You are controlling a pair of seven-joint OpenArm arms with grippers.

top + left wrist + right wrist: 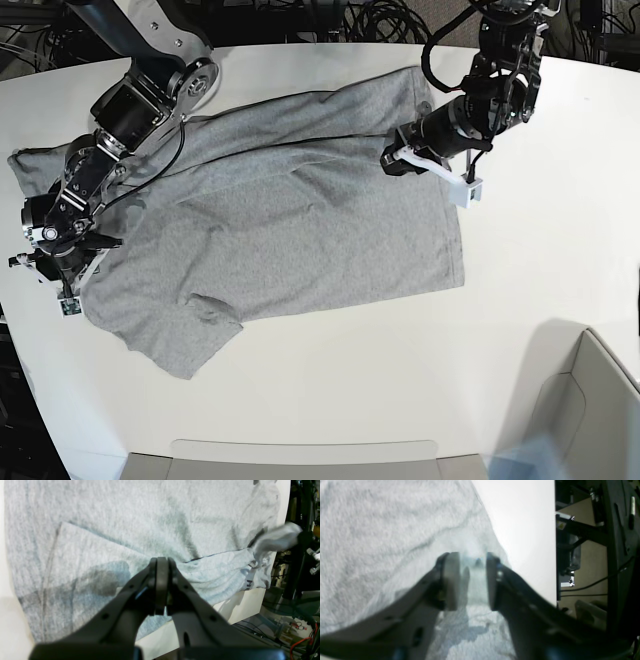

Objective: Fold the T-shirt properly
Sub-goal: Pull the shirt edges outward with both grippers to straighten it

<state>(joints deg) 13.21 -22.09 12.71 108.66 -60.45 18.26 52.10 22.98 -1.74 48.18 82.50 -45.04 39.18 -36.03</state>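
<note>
The heather-grey T-shirt lies spread on the white table, plain side up, with one sleeve at the front. My left gripper is shut on a fold at the shirt's right edge, and it also shows in the base view. My right gripper is at the shirt's left edge. Its jaws stand a little apart with bunched cloth between them. In the left wrist view a peak of cloth is pulled up toward that arm. A collar label shows there.
The table's edge runs close under my left gripper, with cables and frames beyond it. A grey bin stands at the front right. Cables and dark equipment lie along the back.
</note>
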